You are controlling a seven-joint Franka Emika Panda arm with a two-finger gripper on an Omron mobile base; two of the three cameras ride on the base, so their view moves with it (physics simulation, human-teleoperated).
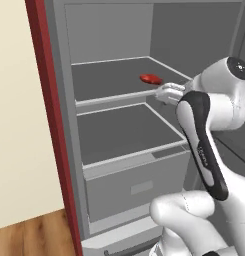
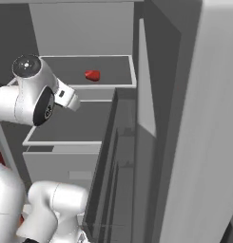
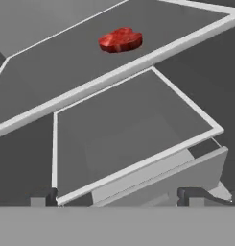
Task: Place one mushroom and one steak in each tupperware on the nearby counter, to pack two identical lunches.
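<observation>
Open jaws (image 3: 118,197), apparently steak (image 3: 120,39) beyond

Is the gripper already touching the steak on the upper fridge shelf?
Apart. In the hand view the steak lies far up the shelf, well beyond the open gripper.

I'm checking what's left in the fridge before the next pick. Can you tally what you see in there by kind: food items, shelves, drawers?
Steak: 1, on the upper shelf
Mushrooms: 0 seen
Shelves: 2, upper shelf and lower shelf
Drawer: 1, below the shelves
Total: 4 things, of which 1 is food
</observation>
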